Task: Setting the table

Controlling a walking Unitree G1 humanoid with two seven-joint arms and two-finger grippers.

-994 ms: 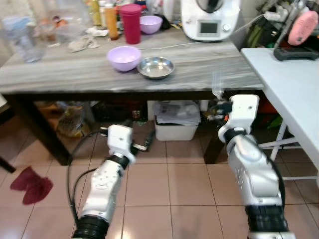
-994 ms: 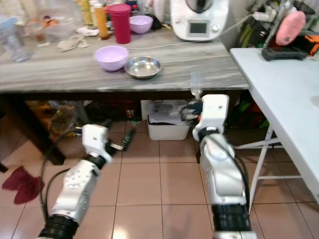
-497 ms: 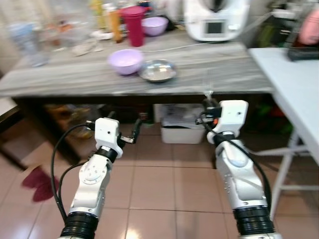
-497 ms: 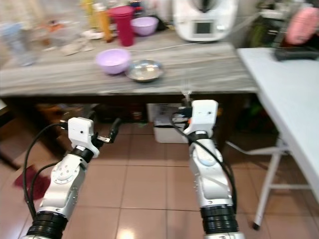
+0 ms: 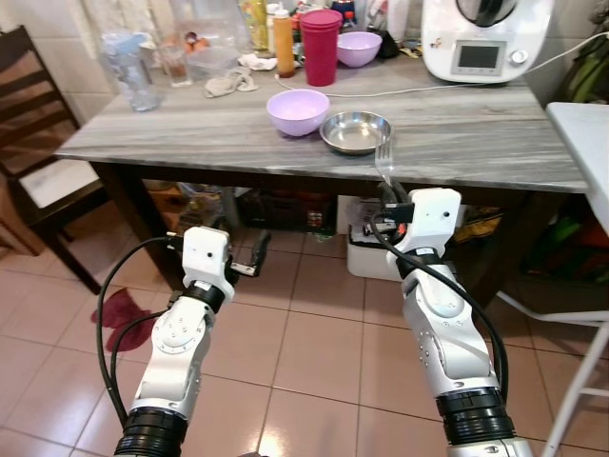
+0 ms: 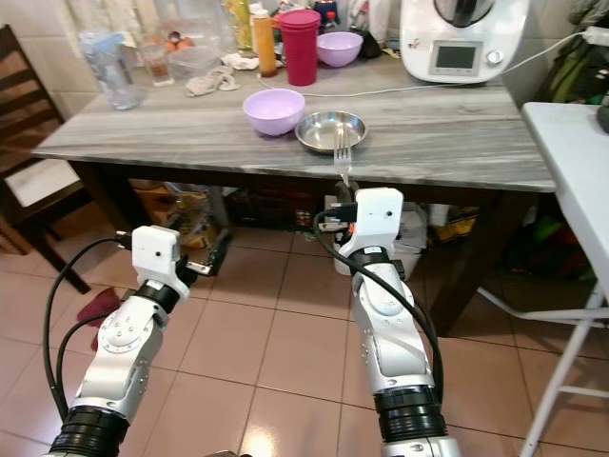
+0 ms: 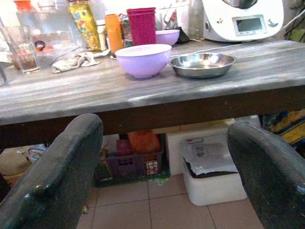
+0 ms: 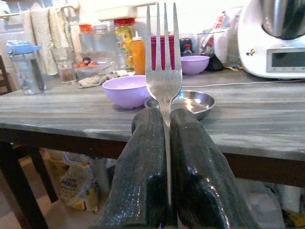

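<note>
The grey wood-grain desk (image 5: 171, 143) carries a steel dish (image 5: 355, 131) near its front edge. Touching or just beside the dish sits a lilac bowl (image 5: 298, 110). Behind the dish stand a red tumbler stack (image 5: 320, 47), an orange bottle (image 5: 284, 43) and a second lilac bowl (image 5: 359, 48). A white kitchen machine (image 5: 485, 38) stands farther back from the dish, its cable (image 5: 381, 92) lying across the top.

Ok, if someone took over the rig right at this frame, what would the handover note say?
Right gripper: shut on the fork, tines up, in front of the table edge.
Left gripper: open, holding nothing, low before the table.
On the table: lilac bowl beside the steel dish.
Done: fork in hand.
Left: lay the fork on the table, probably near the dish.
</note>
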